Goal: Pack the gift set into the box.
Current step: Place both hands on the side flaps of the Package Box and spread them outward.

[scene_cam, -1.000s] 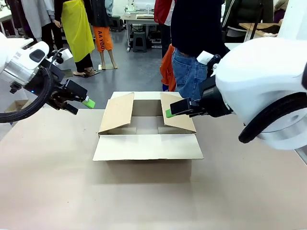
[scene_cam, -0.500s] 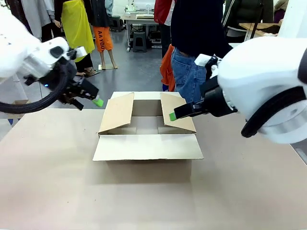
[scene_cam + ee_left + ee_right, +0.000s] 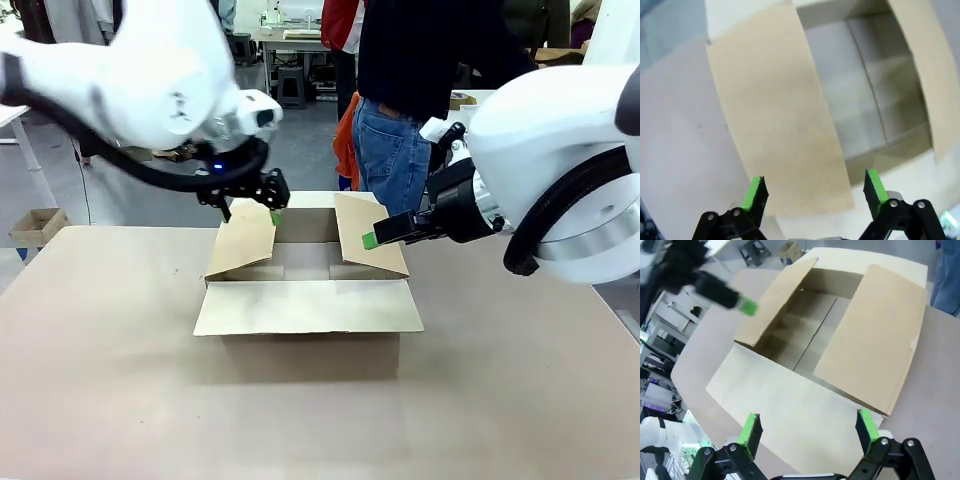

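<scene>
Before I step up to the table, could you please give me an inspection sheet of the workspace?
Surface: table, tan, bare around the carton.
Job's things: box, flaps open, bare cardboard inside.
Clutter: nothing seen.
Grippers: left gripper open, over the box's left side; right gripper open, at its right side; both hold nothing.
Cables: black cable looped under the left arm.
Surroundings: person in jeans at the far side; small carton on the floor at left.

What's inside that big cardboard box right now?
The bare cardboard floor of the box shows, with nothing lying on it. The two side flaps lean inward and hide the strips beneath them.
</scene>
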Controlling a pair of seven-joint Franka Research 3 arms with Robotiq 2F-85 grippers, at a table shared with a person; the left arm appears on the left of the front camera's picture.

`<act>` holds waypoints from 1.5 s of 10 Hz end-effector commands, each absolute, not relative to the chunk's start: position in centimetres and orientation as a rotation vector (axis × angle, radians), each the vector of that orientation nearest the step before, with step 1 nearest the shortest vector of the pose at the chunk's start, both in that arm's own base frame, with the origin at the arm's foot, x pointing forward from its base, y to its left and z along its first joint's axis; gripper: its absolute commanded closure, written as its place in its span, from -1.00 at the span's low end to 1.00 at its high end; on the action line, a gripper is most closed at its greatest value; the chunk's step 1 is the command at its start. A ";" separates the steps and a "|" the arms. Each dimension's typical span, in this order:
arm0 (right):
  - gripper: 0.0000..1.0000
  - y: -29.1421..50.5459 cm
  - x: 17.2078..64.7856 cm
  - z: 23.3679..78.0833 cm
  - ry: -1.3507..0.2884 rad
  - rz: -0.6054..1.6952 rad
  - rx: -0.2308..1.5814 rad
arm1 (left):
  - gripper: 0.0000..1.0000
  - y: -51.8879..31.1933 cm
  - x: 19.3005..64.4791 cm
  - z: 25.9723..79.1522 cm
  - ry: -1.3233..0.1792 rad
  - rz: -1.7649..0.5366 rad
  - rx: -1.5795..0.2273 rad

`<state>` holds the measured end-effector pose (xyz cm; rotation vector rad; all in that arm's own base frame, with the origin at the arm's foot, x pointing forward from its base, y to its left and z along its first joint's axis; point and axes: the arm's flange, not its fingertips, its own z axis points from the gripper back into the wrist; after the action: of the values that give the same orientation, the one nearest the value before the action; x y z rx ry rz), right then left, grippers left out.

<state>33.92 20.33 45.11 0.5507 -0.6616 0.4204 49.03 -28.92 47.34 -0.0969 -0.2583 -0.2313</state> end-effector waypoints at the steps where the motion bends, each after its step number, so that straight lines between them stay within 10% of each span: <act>1: -1.00 20.4 33.2 45.7 -0.670 0.416 0.536 | -1.00 -33.7 53.8 47.2 -0.215 -0.128 0.075; 15: -1.00 20.4 33.2 45.7 -0.670 0.416 0.536 | -1.00 -31.8 55.3 43.4 -0.191 0.002 0.330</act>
<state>33.52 20.52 45.37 0.5437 -0.6713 0.4318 57.00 -33.60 43.00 0.3164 -0.1701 -0.0002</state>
